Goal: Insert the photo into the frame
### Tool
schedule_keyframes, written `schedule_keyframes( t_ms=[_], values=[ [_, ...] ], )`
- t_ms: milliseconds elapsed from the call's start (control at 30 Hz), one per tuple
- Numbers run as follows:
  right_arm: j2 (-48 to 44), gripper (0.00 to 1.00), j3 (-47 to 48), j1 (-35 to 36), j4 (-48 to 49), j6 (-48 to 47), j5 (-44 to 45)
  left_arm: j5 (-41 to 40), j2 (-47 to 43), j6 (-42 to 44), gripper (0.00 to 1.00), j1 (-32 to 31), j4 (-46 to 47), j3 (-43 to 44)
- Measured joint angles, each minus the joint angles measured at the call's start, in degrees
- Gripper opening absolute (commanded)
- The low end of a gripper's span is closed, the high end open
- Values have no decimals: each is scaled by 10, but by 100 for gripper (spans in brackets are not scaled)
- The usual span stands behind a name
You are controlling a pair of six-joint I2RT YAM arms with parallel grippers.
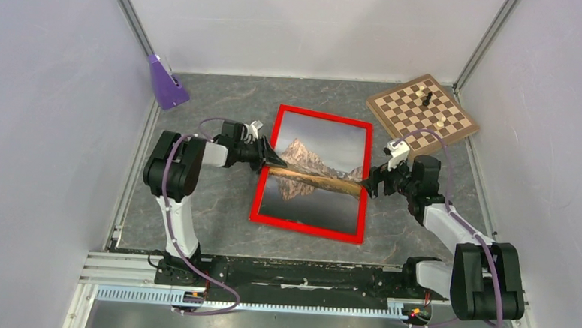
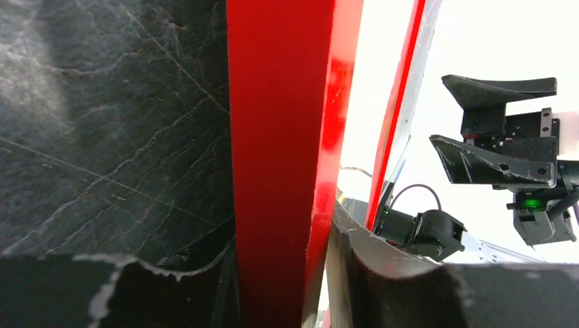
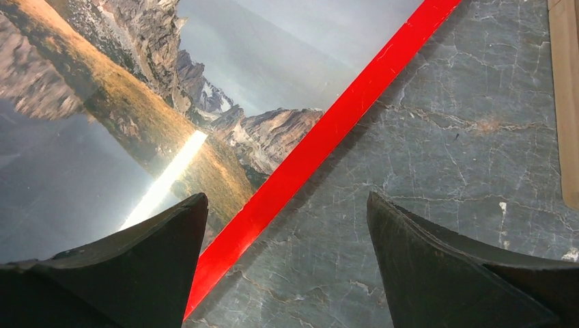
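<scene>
Two grippers flank the frame [image 1: 307, 230], in which the photo [image 1: 323, 147] lies picture-up: the left gripper [image 1: 275, 158] straddles the frame's left rail, whether pinching it cannot be told; the right gripper [image 1: 369, 188] gapes wide across the right rail, holding nothing. Risk: a left finger dragging that rail would tilt the frame and unseat the photo. Only the left wrist view shows the rail edge-on, possibly raised; only the overhead view shows the photo's four edges inside the frame.
</scene>
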Motion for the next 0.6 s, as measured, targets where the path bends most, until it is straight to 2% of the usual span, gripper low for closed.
schedule_keyframes(
  t_ms=[67,200,533,600],
  values=[
    [2,89,0,0,1,0,0,4,3,-2,56,1,4,0],
    [3,89,0,0,1,0,5,5,2,-3,65,1,-5,8],
    [3,89,-2,0,2,0,11,-54,-18,10,72,-8,-124,53],
    [3,89,-2,0,2,-1,11,-72,-23,15,77,-8,-148,61]
  ],
)
